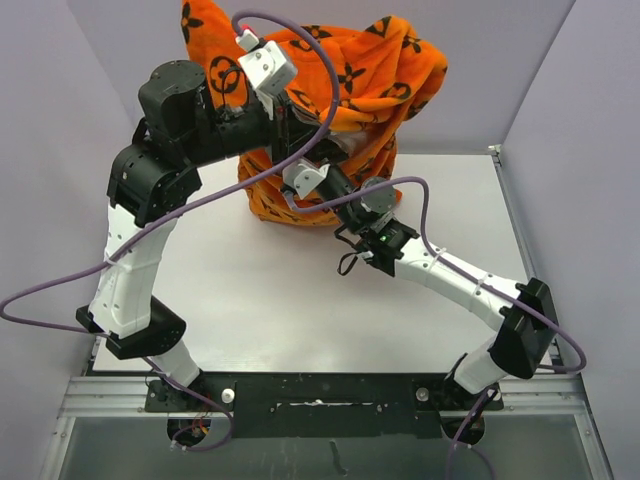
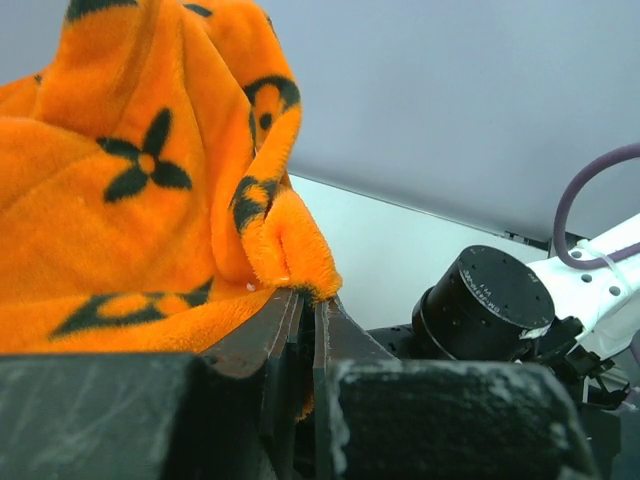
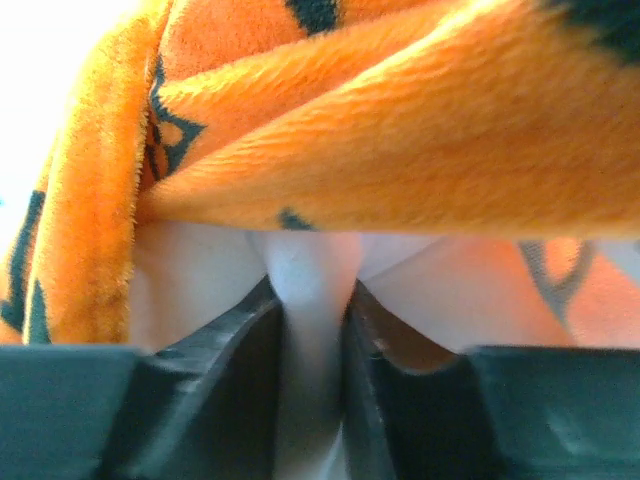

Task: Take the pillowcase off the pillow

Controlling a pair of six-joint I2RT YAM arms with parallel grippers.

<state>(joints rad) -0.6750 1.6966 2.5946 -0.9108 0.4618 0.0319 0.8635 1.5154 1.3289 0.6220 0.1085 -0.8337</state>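
Note:
The orange pillowcase (image 1: 365,75) with dark flower motifs is lifted high at the back of the table, bunched and draped. My left gripper (image 1: 285,125) is raised and shut on a fold of the pillowcase's edge (image 2: 290,255); in the left wrist view the jaws (image 2: 310,300) pinch the orange plush. My right gripper (image 1: 335,180) reaches under the hanging cover and is closing on a pinch of the white pillow (image 3: 312,280), which shows in the right wrist view below the orange fabric (image 3: 400,130). A small part of the pillow shows in the top view.
The white table (image 1: 270,290) lies in front of the bundle. Grey walls (image 1: 580,90) close in left, right and back. Purple cables (image 1: 330,110) loop over both arms. The right arm's wrist joint (image 2: 485,305) shows in the left wrist view.

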